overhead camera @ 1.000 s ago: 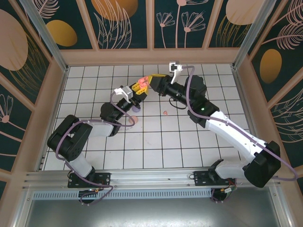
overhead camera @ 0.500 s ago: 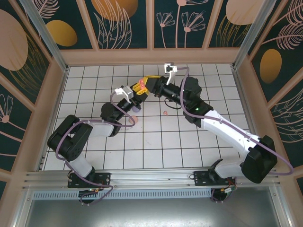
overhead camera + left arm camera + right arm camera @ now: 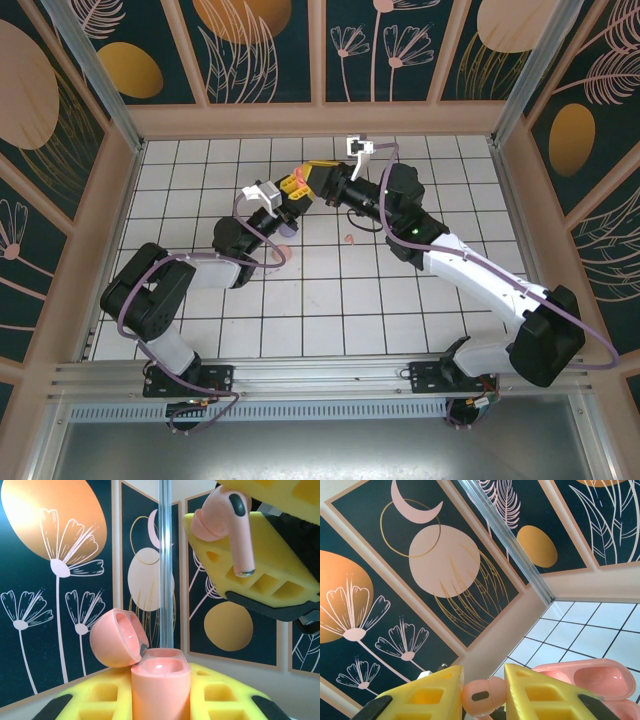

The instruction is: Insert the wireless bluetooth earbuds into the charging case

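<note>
Shifted slightly leftward over the last second, the right tool [image 3: 482, 696] now hangs its earbud [image 3: 227, 525] close above the open charging case [image 3: 160, 680].

Its yellow pads are closed on the salmon-pink bud's head, with the stem pointing down, slightly tilted and not touching the case. The left tool [image 3: 161, 695] is clamped on the case body, holding it upright with the lid [image 3: 117, 637] hinged back. Hardly anything has shifted in the last half second, so the approach looks finished. What seems to remain is lining the stem over a well and lowering it. Another pink bud [image 3: 348, 239] lies on the table [image 3: 400, 300] nearby.
</note>
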### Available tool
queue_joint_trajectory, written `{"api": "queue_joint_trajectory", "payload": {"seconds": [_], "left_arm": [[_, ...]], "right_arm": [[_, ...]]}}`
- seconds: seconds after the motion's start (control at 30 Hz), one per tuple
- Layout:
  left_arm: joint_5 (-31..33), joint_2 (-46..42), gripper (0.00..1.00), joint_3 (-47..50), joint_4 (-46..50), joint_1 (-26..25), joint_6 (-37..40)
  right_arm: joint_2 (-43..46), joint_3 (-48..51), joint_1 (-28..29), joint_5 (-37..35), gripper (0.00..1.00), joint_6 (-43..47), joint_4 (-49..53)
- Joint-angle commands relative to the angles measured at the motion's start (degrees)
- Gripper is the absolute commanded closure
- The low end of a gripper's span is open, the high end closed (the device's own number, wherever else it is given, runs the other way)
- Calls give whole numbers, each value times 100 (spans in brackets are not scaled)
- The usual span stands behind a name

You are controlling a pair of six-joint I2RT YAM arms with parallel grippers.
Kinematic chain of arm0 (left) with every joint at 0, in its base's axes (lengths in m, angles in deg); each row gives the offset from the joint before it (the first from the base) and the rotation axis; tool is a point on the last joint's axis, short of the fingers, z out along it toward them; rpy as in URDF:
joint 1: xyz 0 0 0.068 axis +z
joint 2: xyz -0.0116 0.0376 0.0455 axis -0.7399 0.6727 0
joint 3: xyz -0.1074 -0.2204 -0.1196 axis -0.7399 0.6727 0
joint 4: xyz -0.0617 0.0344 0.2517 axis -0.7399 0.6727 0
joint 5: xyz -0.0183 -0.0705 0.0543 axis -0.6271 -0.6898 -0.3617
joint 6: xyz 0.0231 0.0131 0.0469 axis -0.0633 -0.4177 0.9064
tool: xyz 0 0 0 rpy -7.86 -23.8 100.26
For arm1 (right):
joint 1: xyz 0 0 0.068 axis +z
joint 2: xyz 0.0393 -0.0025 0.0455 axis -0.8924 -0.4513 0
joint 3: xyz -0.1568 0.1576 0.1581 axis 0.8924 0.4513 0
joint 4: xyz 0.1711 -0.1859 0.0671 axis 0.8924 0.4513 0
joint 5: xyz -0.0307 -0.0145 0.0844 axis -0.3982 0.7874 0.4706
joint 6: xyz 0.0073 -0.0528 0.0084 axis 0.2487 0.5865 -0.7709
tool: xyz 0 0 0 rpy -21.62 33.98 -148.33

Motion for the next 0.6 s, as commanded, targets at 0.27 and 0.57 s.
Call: {"api": "queue_joint_trajectory", "payload": {"seconds": [0.27, 0.57], "left_arm": [[-141, -216, 100, -129, -585, -42, 37], [-159, -234, 100, -129, -568, -55, 12]], "right_arm": [[46, 120, 39, 78, 74, -38, -328], [-82, 94, 38, 87, 75, -49, -392]]}}
